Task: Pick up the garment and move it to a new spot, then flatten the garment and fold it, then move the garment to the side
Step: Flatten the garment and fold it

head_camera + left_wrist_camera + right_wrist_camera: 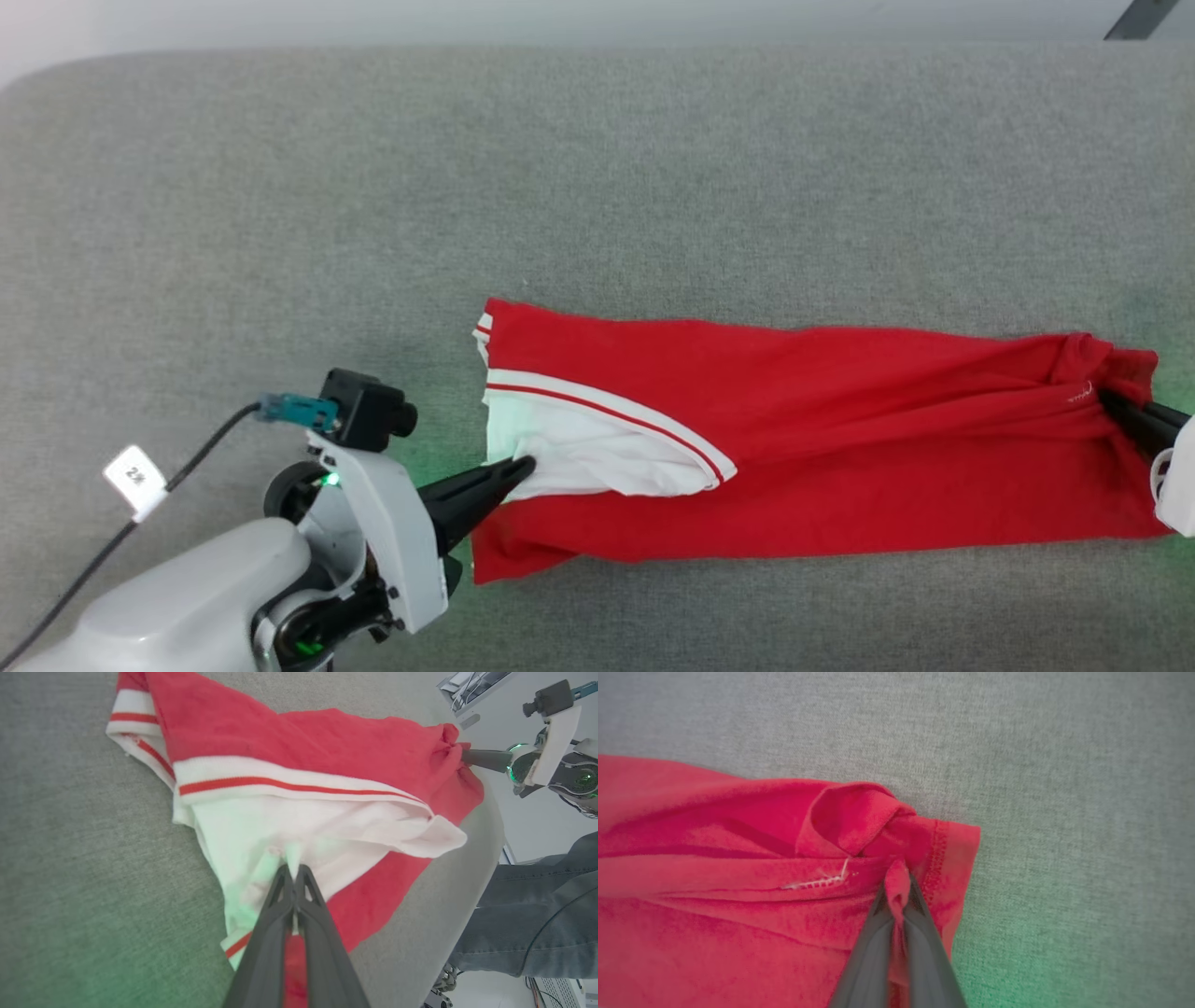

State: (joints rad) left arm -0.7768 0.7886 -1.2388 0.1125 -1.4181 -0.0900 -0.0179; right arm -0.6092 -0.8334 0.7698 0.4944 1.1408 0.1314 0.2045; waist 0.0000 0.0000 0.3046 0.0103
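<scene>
Wide grey felt-covered table carries the big bright red jersey garment w/ white striped trim, stretched lengthwise across its centre-right. Looks like the flatten step. At the garment's left end the left claw is pressed together on the white panel, while the right claw pinches the bunched red hem at the opp. end. Next, prob.: both claws open and let go of the cloth.

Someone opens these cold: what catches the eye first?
The bright red garment lies stretched across the grey padded surface, white panel at its left end. The left gripper is shut on that panel, the right gripper on the bunched red hem opposite. A person's leg stands beside the surface in the left wrist view.
</scene>
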